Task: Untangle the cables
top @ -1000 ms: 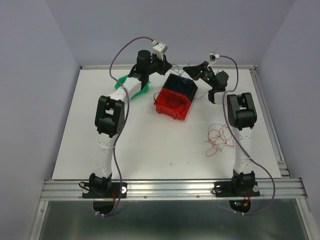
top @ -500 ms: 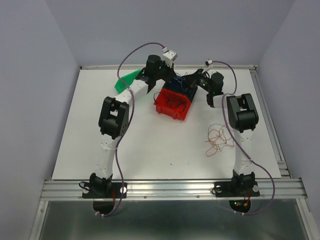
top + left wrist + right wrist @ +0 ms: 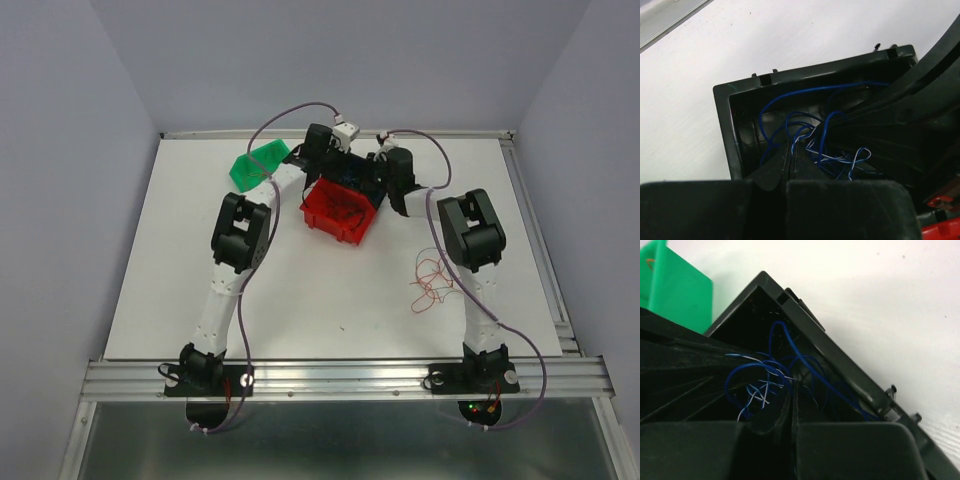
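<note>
Left wrist: cables [image 3: 825,132] in blk bin [image 3: 723,130]

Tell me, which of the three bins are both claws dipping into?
The black bin holding blue wires, behind the red bin; the green bin sits apart, left.

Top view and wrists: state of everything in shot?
left claw, shut, tip among blue wires
right claw, shut, tip among the same wires
blue wires, tangled inside black bin
red bin, upright, thin wires inside
green bin, contents unclear
orange-red wires, loose tangle on table
</note>
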`<state>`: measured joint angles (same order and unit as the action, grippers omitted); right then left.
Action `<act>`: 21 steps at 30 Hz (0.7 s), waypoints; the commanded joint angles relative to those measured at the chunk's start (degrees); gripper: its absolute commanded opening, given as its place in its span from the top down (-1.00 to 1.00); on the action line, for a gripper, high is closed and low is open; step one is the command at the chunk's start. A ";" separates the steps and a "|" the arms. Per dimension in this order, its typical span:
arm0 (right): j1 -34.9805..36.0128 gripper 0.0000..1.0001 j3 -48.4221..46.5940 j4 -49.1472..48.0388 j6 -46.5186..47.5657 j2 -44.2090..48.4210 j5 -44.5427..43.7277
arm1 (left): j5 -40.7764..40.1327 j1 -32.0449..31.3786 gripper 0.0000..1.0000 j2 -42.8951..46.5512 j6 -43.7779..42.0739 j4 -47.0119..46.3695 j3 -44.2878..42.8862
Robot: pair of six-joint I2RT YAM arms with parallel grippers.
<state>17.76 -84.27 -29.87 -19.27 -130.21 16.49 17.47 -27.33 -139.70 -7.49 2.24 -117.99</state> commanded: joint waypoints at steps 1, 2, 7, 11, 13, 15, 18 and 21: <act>0.52 0.99 -6.07 9.20 0.90 0.49 -6.21 | -1.57 -1.58 1.00 0.92 -1.39 1.45 -3.56; 0.70 0.99 -7.21 10.61 1.16 -0.21 -7.16 | -1.57 -1.58 0.99 1.01 -1.22 1.45 -3.65; 1.40 0.99 -10.12 14.91 1.69 0.13 -10.16 | -1.65 -1.58 0.82 3.02 -1.30 1.36 -3.65; 1.58 0.99 -12.23 21.07 2.39 0.84 -12.10 | -1.74 -1.50 0.60 5.83 -1.83 1.19 -2.24; 1.75 0.99 -12.23 24.23 2.57 1.54 -12.10 | -1.48 -1.50 0.56 8.03 -1.92 0.92 -1.02; 1.84 0.99 -11.27 25.21 2.48 2.24 -12.62 | -0.78 -1.50 0.35 10.58 -1.92 0.49 0.30; 1.84 0.99 -10.13 26.96 2.13 3.12 -13.76 | 0.19 -1.50 0.14 13.39 -1.57 -0.13 2.24; 1.84 0.99 -10.56 28.72 2.13 3.12 -13.24 | 0.45 -1.50 0.04 16.37 -1.57 -0.31 3.73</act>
<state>19.22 -93.34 -4.56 -17.72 -130.52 4.60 16.34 -28.47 -132.88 -8.69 4.56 -115.55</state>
